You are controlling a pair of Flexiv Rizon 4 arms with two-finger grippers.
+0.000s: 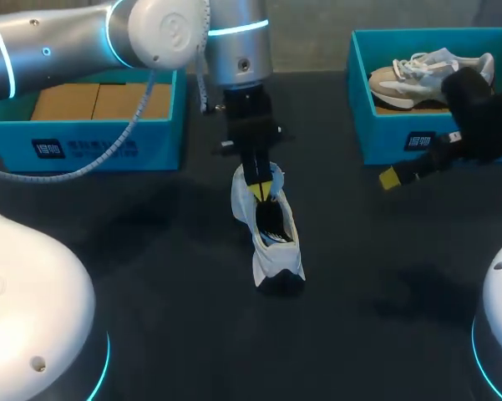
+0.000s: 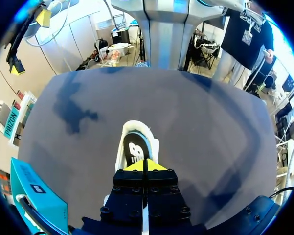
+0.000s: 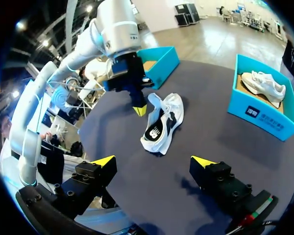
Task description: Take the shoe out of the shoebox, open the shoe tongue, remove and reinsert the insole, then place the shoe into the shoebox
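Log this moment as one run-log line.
shoe on table | left gripper shut at its opening | right gripper open, apart

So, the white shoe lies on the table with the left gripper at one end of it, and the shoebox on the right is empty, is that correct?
Not quite: the shoebox on the right is not empty; the head view shows a second shoe in it. The white shoe does lie on the table with the left gripper at one end.
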